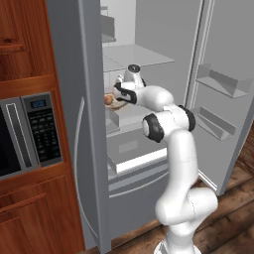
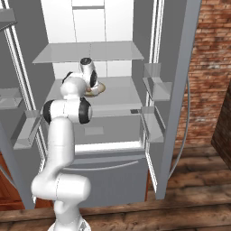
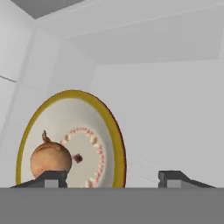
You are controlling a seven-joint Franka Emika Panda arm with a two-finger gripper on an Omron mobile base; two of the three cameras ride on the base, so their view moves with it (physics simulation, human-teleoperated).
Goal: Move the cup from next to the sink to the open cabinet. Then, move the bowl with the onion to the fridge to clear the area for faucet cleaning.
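Wooden floor (image 2: pixel 189 198) fronts the fridge (image 1: pixel 149 163), whose doors stand wide; a microwave (image 1: pixel 30 131) sits in brown cabinetry (image 1: pixel 30 213) to the left. Nearest, the white arm (image 1: pixel 181 163) rises from the base and reaches into the pale interior. The gripper (image 3: pixel 113 178) is released, its two dark fingertips (image 3: pixel 52 177) spread apart with nothing between them. Just beyond them the bowl (image 3: pixel 103 140) rests on a middle shelf (image 2: pixel 122 92), tan rim toward the hand. The onion (image 3: pixel 50 159) lies inside the bowl, against one side. Behind it stands the white back wall (image 3: pixel 166 109).
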